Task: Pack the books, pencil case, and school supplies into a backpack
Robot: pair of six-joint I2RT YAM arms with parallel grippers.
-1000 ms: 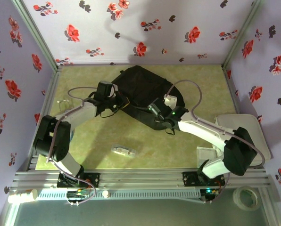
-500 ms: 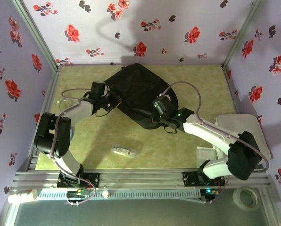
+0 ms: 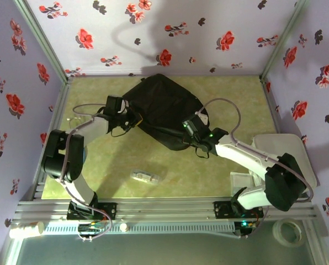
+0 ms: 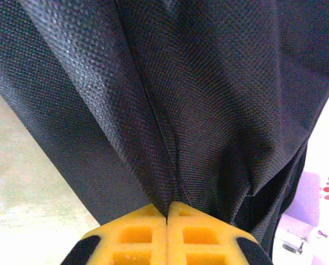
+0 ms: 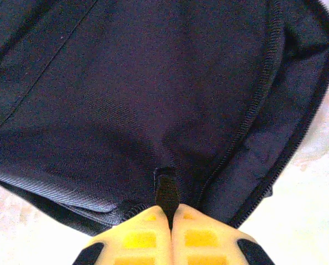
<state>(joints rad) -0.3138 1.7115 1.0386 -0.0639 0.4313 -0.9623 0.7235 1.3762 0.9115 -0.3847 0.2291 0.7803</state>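
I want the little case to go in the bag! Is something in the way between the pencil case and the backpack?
Nothing visible lies between the pencil case and the backpack, just bare table. The left gripper and right gripper are both shut on the backpack itself.

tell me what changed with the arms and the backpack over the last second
The left gripper, pinching fabric of the backpack, pulled left and slightly toward the far wall. The right gripper, shut on a black tab by the zip, eased right. The backpack stretched wider between them. Both grips stayed shut, and the pencil case did not move.
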